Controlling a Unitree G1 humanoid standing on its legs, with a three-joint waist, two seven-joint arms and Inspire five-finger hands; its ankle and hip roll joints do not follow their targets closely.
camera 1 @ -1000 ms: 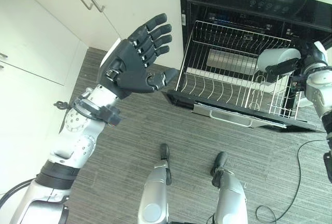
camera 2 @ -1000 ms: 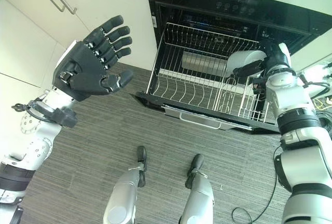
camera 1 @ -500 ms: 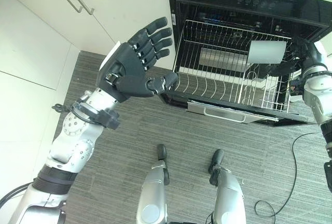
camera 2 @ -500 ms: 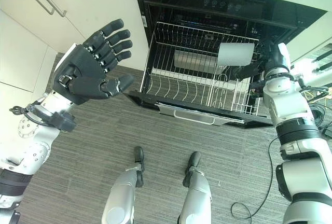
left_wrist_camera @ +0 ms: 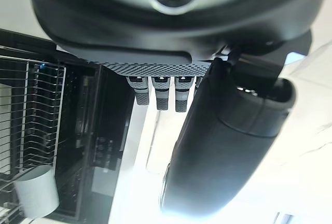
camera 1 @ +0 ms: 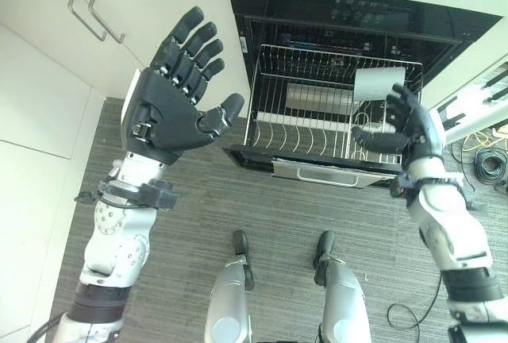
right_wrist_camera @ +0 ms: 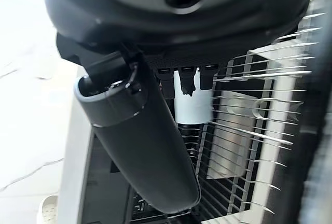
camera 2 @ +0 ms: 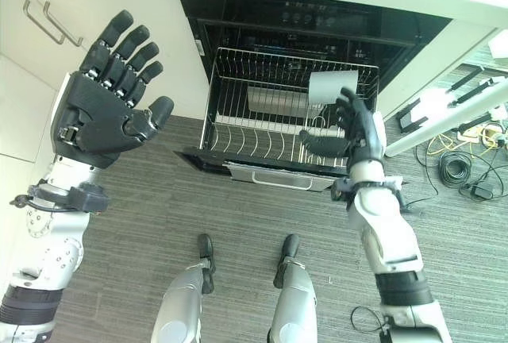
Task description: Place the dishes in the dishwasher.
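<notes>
Right hand (camera 1: 409,132) now off the white cup (camera 1: 379,83), fingers spread, centre right; cup resting in dishwasher rack (camera 1: 317,109), upper centre; left hand (camera 1: 171,105) raised open, upper left

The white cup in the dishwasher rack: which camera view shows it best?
The left eye view: the white cup stands nearly unobstructed in the rack. In the right eye view the right hand overlaps it; the left wrist view shows it near the edge, the right one partly behind the fingers.
</notes>
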